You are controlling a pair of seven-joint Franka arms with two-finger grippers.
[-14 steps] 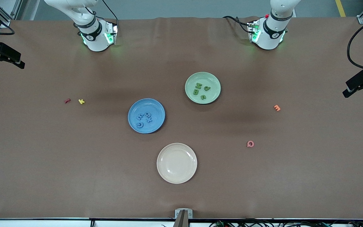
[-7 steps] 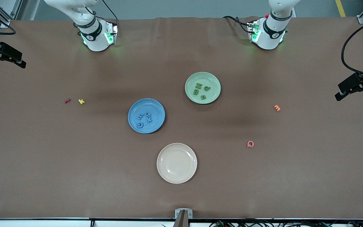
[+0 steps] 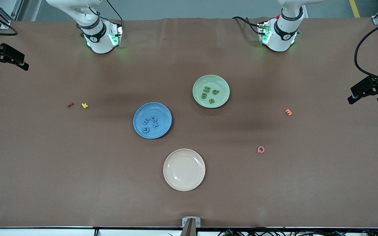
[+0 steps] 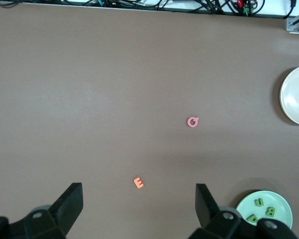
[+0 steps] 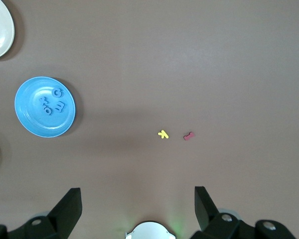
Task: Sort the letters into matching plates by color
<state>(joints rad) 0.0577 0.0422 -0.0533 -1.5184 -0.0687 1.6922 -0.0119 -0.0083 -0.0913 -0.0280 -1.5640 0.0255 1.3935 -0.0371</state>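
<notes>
Several blue letters (image 3: pixel 150 123) lie in the blue plate (image 3: pixel 162 113) at the table's middle. Several green letters (image 3: pixel 210 93) lie in the pale green plate (image 3: pixel 221 83), which stands farther from the front camera, toward the left arm's end. My left gripper (image 3: pixel 365 102) hangs open and empty high over the table edge at its own end; its wrist view shows its fingers (image 4: pixel 72 199) wide apart and the green plate (image 4: pixel 284 204). Over the edge at the right arm's end, my right gripper (image 3: pixel 10 68) is open and empty, with the blue plate (image 5: pixel 35 124) in its view.
A cream plate (image 3: pixel 184 169) stands nearest the front camera. An orange E (image 3: pixel 288 112) and a pink Q (image 3: pixel 260 149) lie toward the left arm's end. A red letter (image 3: pixel 70 105) and a yellow K (image 3: pixel 84 105) lie toward the right arm's end.
My left gripper has drifted a little in over the table from its edge. The right gripper has barely shifted. Plates and letters have not moved.
</notes>
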